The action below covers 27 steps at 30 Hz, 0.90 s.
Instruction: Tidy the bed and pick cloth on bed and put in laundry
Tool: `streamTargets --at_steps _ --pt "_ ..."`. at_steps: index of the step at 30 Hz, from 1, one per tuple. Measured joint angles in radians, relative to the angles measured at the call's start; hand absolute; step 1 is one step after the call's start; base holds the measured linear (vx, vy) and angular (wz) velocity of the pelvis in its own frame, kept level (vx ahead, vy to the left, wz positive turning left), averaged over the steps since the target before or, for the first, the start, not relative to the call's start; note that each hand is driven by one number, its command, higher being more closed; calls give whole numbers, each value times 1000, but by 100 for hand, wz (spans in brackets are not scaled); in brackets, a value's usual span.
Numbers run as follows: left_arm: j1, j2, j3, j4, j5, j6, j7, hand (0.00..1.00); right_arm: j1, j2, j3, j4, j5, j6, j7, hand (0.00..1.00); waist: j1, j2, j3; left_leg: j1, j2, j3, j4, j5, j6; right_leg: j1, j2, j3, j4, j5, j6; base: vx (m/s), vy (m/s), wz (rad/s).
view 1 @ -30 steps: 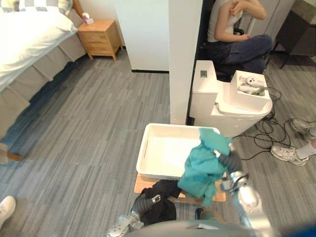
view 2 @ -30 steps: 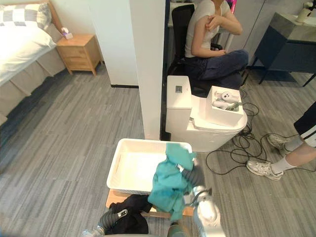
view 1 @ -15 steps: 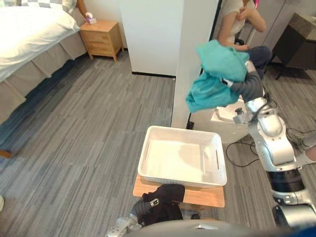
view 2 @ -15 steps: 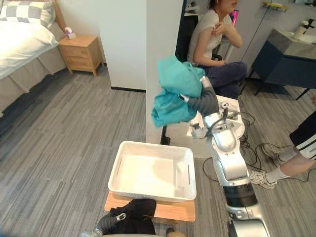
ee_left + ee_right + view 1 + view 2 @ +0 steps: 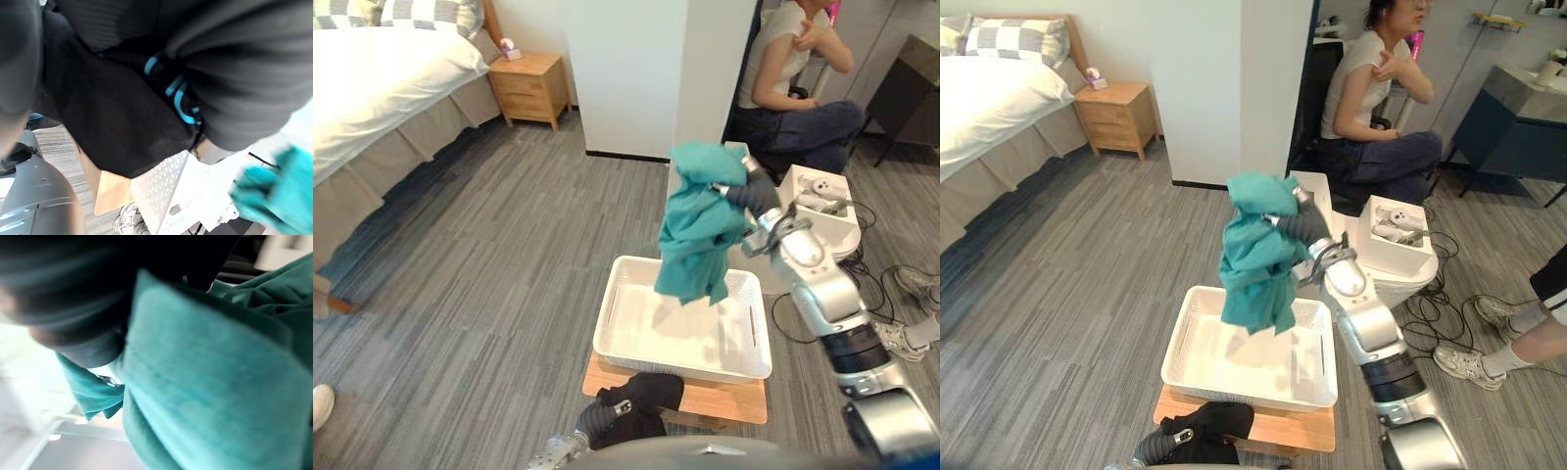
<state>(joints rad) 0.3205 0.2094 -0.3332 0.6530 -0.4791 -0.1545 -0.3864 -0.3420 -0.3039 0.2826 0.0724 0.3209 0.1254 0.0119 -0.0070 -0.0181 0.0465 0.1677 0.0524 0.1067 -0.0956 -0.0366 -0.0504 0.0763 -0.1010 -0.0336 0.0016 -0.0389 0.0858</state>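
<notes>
Teal crumpled cloth (image 5: 697, 235), draped over my right hand (image 5: 757, 193) whose fingers I cannot tell beneath the folds, has dropped from up high and now hangs just above the white perforated laundry basket (image 5: 613, 315), ready for release.

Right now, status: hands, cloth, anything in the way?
Right hand raised, teal cloth hanging from it above white basket. Left hand low at black cloth. Seated person beyond, well apart.
</notes>
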Motion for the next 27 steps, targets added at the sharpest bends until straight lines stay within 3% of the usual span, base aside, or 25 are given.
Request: streamTargets --at_steps 5,14,15,19,27 --pt "-7 2 4 -3 1 10 2 100 57 85 44 152 -64 -40 -57 100 4 8 13 -48 -1 -7 -5 13 2 -42 -1 -13 1 0 1 -50 -36 4" --pt "-27 -7 27 -4 39 -9 32 100 245 173 43 386 -135 -204 -138 100 -3 27 39 -77 -1 -1 -2 14 2 -55 -6 -31 -13 0 2 34 -4 4" --pt "-29 -7 27 -4 39 -9 40 100 266 182 43 413 -146 -230 -144 0 -5 28 40 -78 1 8 -1 16 -1 -55 -6 -32 -15 0 2 39 -18 1" --pt "-29 -9 28 -4 40 -10 44 100 295 188 43 467 -150 -288 -157 0 -4 30 41 -78 6 29 -1 14 -5 -55 -7 -32 -15 0 2 8 -4 0" --pt "-28 -9 31 -4 39 -51 44 100 303 187 39 525 -188 -349 -201 0 -4 34 67 -81 7 48 -6 13 -6 -68 -2 -26 -12 0 2 -37 -16 -5"
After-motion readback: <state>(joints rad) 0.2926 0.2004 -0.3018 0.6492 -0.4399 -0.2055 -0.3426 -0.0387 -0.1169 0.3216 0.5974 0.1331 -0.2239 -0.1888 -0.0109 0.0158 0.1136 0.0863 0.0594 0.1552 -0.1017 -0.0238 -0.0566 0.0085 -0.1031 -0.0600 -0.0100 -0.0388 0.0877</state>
